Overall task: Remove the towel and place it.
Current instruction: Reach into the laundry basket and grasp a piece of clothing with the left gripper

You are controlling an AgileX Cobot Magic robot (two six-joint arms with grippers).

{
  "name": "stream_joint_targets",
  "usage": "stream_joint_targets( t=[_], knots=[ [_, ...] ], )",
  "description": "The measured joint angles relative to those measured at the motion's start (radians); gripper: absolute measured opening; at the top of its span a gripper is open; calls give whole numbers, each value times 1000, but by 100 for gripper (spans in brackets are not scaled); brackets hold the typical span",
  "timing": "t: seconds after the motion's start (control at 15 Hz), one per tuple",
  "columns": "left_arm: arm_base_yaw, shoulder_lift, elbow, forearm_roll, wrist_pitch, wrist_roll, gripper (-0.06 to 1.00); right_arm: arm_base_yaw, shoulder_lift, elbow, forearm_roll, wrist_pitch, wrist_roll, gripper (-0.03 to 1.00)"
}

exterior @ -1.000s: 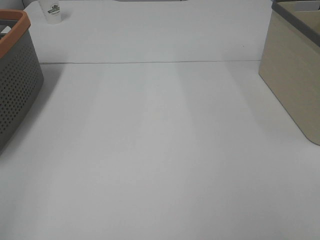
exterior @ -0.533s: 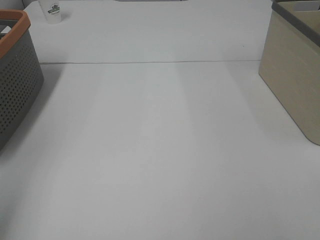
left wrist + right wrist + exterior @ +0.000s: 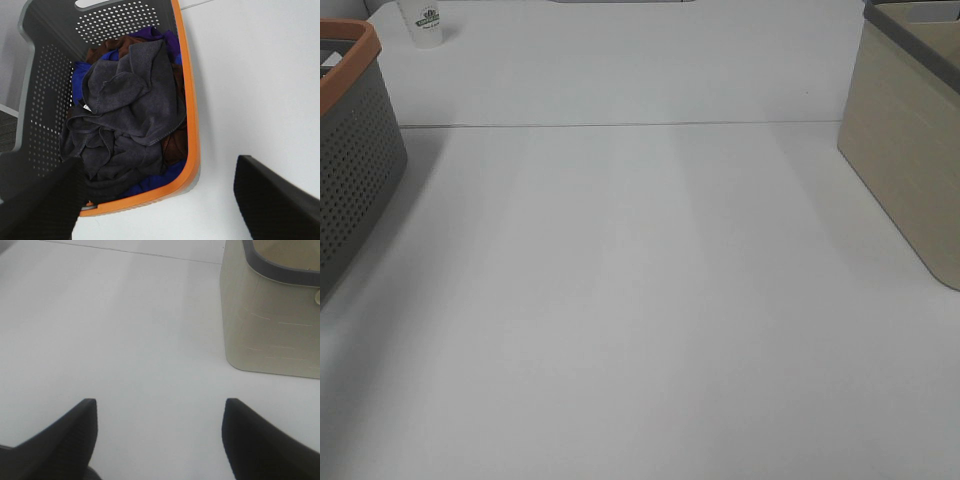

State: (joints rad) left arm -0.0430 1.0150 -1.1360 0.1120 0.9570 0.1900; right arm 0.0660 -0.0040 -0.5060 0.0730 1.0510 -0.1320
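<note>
The dark charcoal-grey towel (image 3: 127,112) lies crumpled on top of brown and blue-purple cloths inside a grey perforated basket with an orange rim (image 3: 192,125). A small pale tag (image 3: 86,107) shows near its edge. My left gripper (image 3: 157,200) hovers above the basket's near rim, open and empty. My right gripper (image 3: 160,435) is open and empty over bare white table, near a beige bin (image 3: 272,325). Neither gripper shows in the exterior high view.
In the exterior high view the basket (image 3: 350,150) stands at the left edge and the beige bin (image 3: 910,140) at the right edge. A white paper cup (image 3: 424,22) stands at the back left. A seam (image 3: 620,125) crosses the white table.
</note>
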Motion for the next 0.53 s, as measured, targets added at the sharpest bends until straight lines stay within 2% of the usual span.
stream_joint_targets(
  t=[0.13,0.4,0.53],
  knots=[
    [0,103,-68,30,50,32,76,0,0,0,0,0,0,70],
    [1,301,-208,152,143,50,76,0,0,0,0,0,0,70],
    [1,374,-268,176,165,71,76,0,0,0,0,0,0,70]
  ],
)
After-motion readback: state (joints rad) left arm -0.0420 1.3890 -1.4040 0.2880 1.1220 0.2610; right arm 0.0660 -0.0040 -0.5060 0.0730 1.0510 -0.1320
